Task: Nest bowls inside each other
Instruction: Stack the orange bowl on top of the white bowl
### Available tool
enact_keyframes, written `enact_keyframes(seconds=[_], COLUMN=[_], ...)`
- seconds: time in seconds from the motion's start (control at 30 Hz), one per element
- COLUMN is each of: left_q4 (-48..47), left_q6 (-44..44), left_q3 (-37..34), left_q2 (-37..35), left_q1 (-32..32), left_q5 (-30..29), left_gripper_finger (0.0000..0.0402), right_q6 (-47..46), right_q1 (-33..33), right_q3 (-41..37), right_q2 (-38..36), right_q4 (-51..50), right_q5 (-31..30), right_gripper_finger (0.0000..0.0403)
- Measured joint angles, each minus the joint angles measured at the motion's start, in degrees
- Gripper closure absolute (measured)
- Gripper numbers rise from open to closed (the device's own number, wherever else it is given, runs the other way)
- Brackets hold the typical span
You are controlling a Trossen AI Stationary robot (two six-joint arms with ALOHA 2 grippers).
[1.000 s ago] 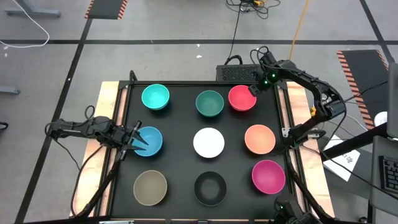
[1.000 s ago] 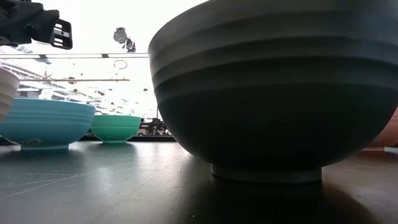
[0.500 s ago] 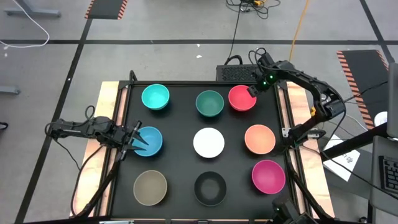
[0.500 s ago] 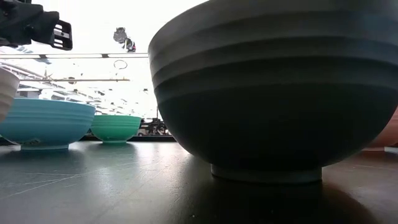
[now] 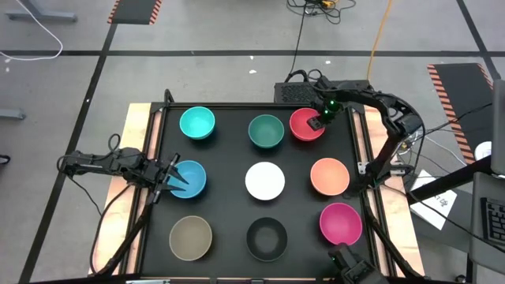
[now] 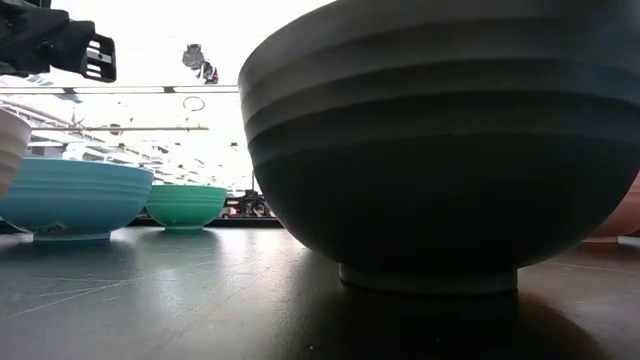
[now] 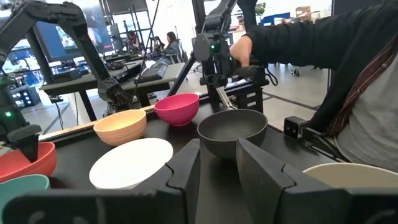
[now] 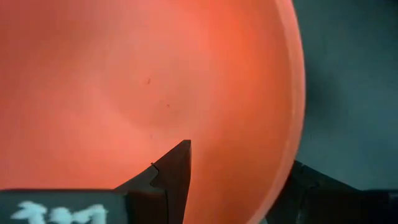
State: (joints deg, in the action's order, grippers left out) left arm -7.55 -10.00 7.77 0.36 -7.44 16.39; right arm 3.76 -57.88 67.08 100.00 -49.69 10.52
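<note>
Nine bowls sit upright in three rows on the black mat: turquoise (image 5: 197,123), dark green (image 5: 267,131) and red-pink (image 5: 304,125) far; blue (image 5: 192,178), white (image 5: 264,181) and orange (image 5: 329,175) in the middle; tan (image 5: 190,237), black (image 5: 267,238) and magenta (image 5: 340,222) near. My right gripper (image 5: 317,121) is open over the red-pink bowl's right rim, one finger on each side of it. My left gripper (image 5: 171,180) is open at the blue bowl's left rim. That bowl is hidden in the left wrist view. My right gripper comes down from above on the red-pink bowl's right rim (image 8: 292,124). One finger (image 8: 177,165) stands inside the bowl and the other (image 8: 311,186) outside; whether either touches it, I cannot tell. My left gripper (image 7: 217,163) reaches level from the table's left; whether it touches the blue bowl, I cannot tell.
Wooden strips (image 5: 134,158) border the mat left and right. A dark box (image 5: 296,92) stands behind the far edge. A person's dark sleeve (image 7: 323,37) shows beyond the table's near right corner. Bare mat (image 5: 229,181) separates the bowls.
My right gripper has moved a short way toward the table's near edge and left, from the red-pink bowl's far right edge to over its right rim, and the arm has swung left with it. The bowls have stayed where they were.
</note>
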Motion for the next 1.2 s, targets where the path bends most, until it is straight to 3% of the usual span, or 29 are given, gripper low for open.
enact_keyframes(seconds=[0.33, 0.63, 1.0, 1.2], left_q4=[-0.5, -0.95, -0.96, -0.85], left_q6=[0.66, 1.11, 0.9, 1.02], left_q3=[0.0, 0.0, 0.0, 0.0], left_q2=[0.0, 0.0, 0.0, 0.0], left_q1=[0.0, 0.01, 0.0, 0.0], left_q5=[0.01, 0.01, 0.01, 0.01], left_gripper_finger=[0.0293, 0.0293, 0.0293, 0.0293], right_q6=[1.13, 2.61, 2.42, 2.79], right_q1=[0.25, 0.25, 0.13, 0.47], right_q3=[2.47, 2.72, 3.08, 8.48], right_q2=[0.42, 0.42, 0.36, -0.69], right_q4=[0.15, 0.64, 2.95, -0.65], right_q5=[0.01, 0.3, 3.1, 3.19], right_gripper_finger=[0.0271, 0.0395, 0.0401, 0.0402])
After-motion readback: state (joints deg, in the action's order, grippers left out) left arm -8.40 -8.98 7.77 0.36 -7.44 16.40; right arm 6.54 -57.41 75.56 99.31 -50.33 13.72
